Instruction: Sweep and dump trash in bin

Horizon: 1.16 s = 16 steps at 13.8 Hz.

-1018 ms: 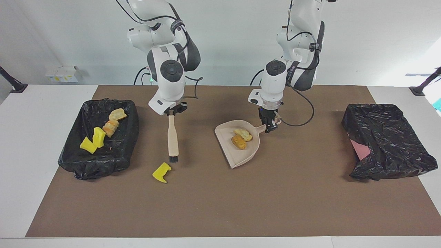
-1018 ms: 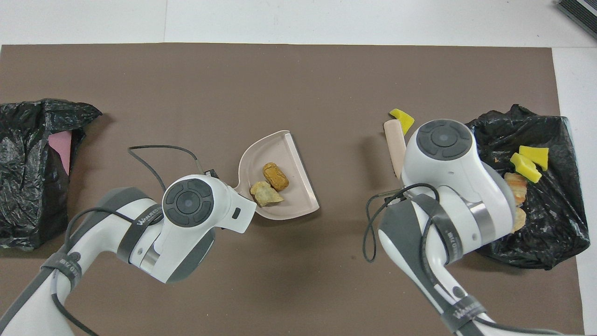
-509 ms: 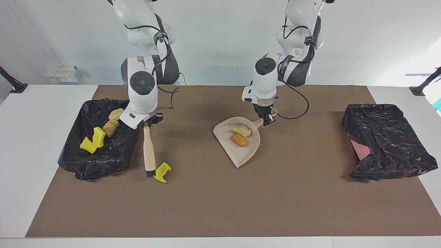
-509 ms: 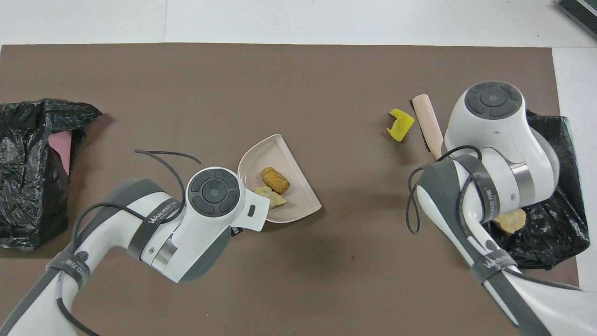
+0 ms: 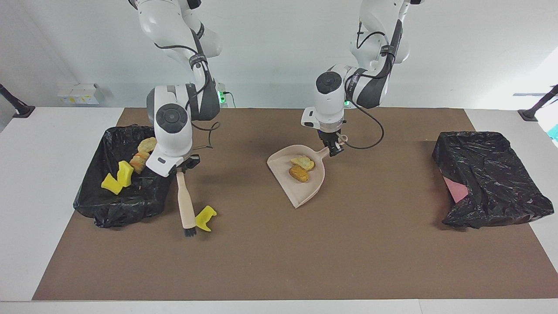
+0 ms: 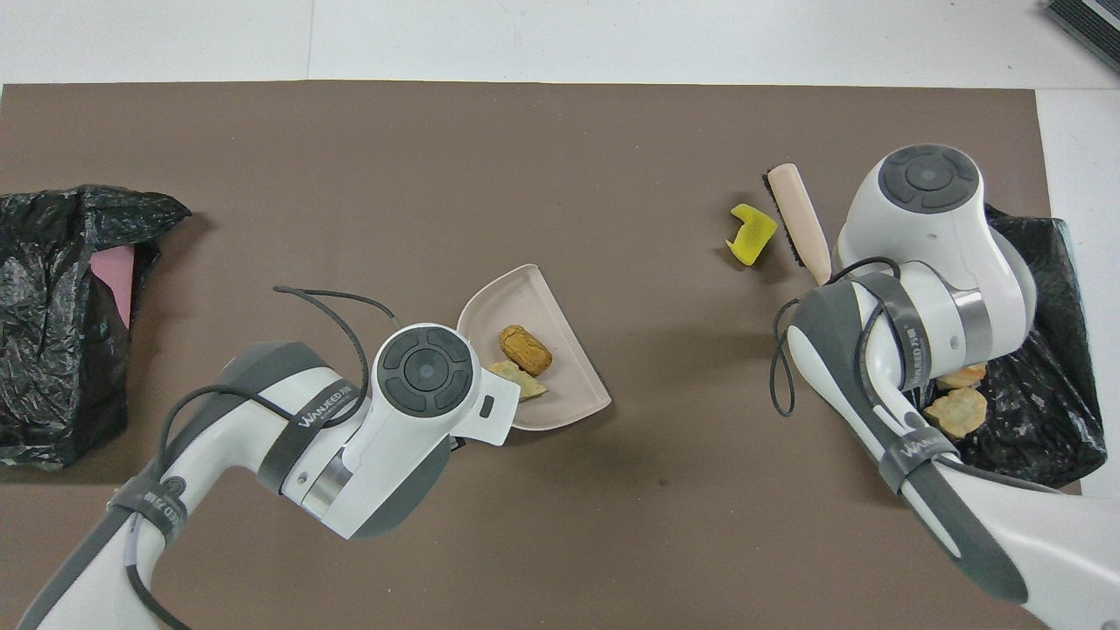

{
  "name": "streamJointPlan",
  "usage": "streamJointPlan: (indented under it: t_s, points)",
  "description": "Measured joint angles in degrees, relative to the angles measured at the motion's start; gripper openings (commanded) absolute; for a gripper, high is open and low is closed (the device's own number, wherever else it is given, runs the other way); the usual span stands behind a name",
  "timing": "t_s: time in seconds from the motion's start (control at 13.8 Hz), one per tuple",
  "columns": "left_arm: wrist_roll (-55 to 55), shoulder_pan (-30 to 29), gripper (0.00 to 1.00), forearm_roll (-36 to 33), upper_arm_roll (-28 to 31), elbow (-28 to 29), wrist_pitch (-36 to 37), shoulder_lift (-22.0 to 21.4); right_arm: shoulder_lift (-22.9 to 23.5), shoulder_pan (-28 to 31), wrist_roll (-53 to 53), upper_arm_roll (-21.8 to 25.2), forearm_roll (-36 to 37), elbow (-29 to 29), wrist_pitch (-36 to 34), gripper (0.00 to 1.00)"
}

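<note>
On the brown mat (image 5: pixel 305 253) I see two black-lined bins, one at each end. My right arm's bin (image 5: pixel 124 192) holds four scraps of trash (image 5: pixel 125 172). My left gripper (image 5: pixel 335 150) is clamped on the handle of a beige dustpan (image 5: pixel 301 192) carrying two tan lumps (image 5: pixel 301 168). My right gripper (image 5: pixel 185 165) grips a brush (image 5: pixel 186 209), its bristles just beside one loose yellow chunk (image 5: pixel 205 218).
</note>
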<state>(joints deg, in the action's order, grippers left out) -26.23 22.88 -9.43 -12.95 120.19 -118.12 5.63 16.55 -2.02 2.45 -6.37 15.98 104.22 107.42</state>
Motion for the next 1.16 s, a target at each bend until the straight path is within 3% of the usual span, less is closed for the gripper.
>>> streamJointPlan:
  t_s: [0.58, 1.16]
  points:
    - [0.00, 0.14, 0.00, -0.05, -0.01, 0.07, 0.00, 0.05, 3.32, -1.12, -0.67, -0.93, -1.72, 0.51, 2.59, 0.00]
    - [-2.80, 0.24, 0.00, -0.16, 0.03, 0.92, -1.51, 0.05, 0.13, -13.75, -9.30, -1.41, -15.52, 5.04, 0.72, 0.00]
